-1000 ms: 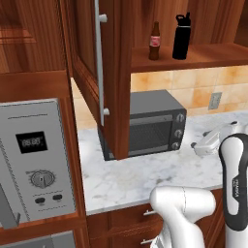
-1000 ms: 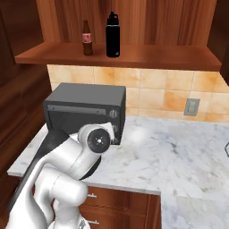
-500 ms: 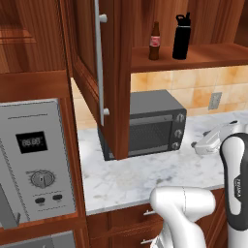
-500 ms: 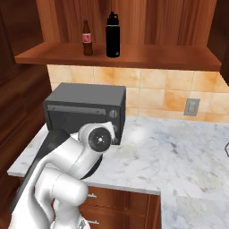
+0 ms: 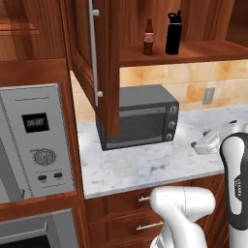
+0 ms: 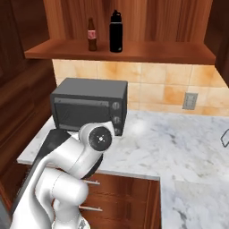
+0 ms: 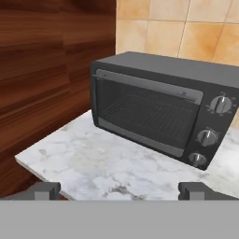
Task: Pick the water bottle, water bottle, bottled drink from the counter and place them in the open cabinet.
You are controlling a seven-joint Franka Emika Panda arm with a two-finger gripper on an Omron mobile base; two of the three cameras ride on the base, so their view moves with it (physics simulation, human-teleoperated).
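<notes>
Hand view, gripper (image 7: 119, 190): you see it fully spread, holding nothing.
Surface (image 7: 107, 170): bare marble before the toaster oven (image 7: 163, 109).
Cabinet shelf (image 5: 193, 51): bottled drink (image 5: 148, 37) and one water bottle (image 5: 173, 33) stand upright, placed.
Second water bottle: whereabouts unclear.

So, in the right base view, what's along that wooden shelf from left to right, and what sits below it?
Bottled drink → water bottle; below on the counter, the toaster oven.
</notes>
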